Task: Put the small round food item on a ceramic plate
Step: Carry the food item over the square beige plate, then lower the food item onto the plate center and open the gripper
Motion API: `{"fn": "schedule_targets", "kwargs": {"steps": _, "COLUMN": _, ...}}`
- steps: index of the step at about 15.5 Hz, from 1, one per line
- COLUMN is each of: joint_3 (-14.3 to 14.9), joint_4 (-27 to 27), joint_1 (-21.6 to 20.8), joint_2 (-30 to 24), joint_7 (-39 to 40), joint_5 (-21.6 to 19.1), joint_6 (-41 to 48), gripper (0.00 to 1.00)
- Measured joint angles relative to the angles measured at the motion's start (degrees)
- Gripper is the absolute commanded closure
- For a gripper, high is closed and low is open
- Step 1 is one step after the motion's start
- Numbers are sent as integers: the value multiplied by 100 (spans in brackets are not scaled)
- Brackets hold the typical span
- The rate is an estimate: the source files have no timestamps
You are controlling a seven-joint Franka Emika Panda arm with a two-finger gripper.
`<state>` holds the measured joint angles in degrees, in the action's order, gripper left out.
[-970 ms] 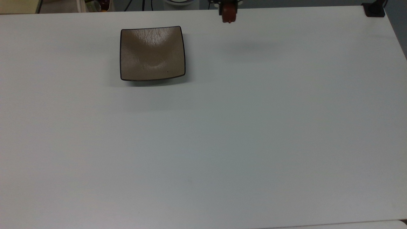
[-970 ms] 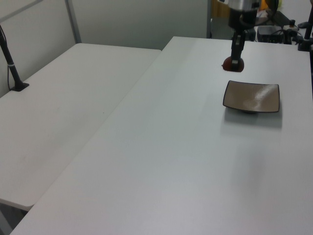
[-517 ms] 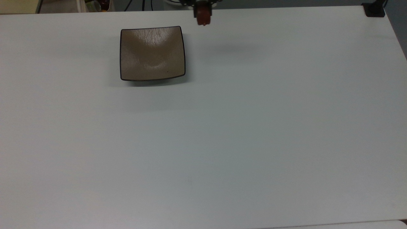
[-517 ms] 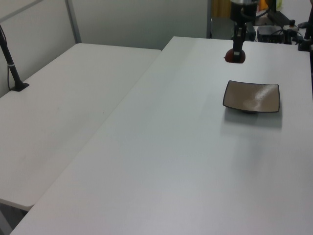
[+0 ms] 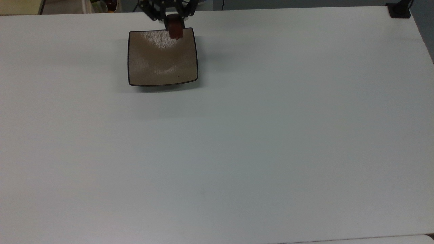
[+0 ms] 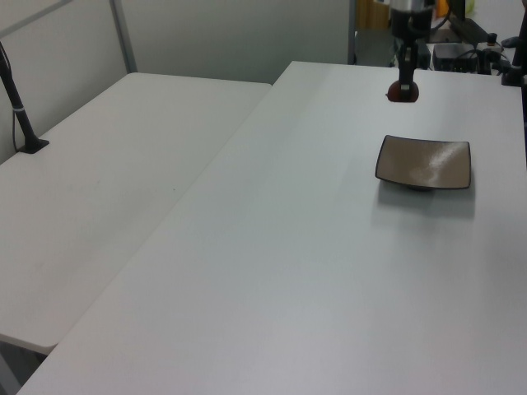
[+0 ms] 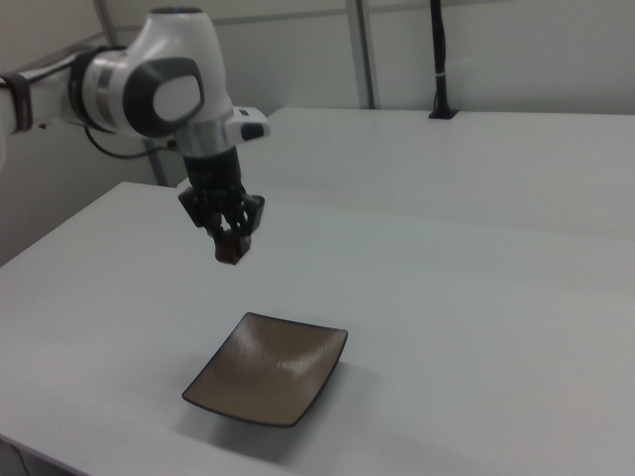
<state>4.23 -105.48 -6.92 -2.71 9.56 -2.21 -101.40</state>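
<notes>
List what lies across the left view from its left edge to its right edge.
Black pole with its base on the side table → gripper holding the small reddish-brown food item → tan square plate on the main table.

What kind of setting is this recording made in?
Likely a robotics lab: a white robot arm works over plain white tables, with a black camera post clamped at a table edge and cables and gear behind.

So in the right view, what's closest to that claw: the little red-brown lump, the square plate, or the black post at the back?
1. The small round food item, held in the gripper.
2. The ceramic plate, below on the table.
3. The black post, far back on the right view's right.
</notes>
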Motion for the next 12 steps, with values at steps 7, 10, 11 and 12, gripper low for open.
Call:
{"fn": "schedule_targets", "kwargs": {"steps": 7, "joint_3": 5, "joint_4": -1071, "joint_1": 187, "joint_2": 190, "joint_7": 77, "joint_5": 20, "joint_6": -1150, "gripper": 62}}
{"fn": "schedule_targets", "kwargs": {"steps": 10, "joint_3": 6, "joint_4": -1539, "joint_1": 247, "joint_2": 225, "joint_7": 148, "joint_5": 208, "joint_6": -1560, "gripper": 62}}
{"fn": "schedule_targets", "kwargs": {"steps": 11, "joint_3": 6, "joint_4": -1688, "joint_1": 247, "joint_2": 244, "joint_7": 149, "joint_5": 307, "joint_6": -1696, "gripper": 62}}
{"fn": "schedule_targets", "kwargs": {"steps": 12, "joint_3": 6, "joint_4": -1823, "joint_1": 247, "joint_2": 273, "joint_7": 149, "joint_5": 382, "joint_6": -1852, "gripper": 62}}
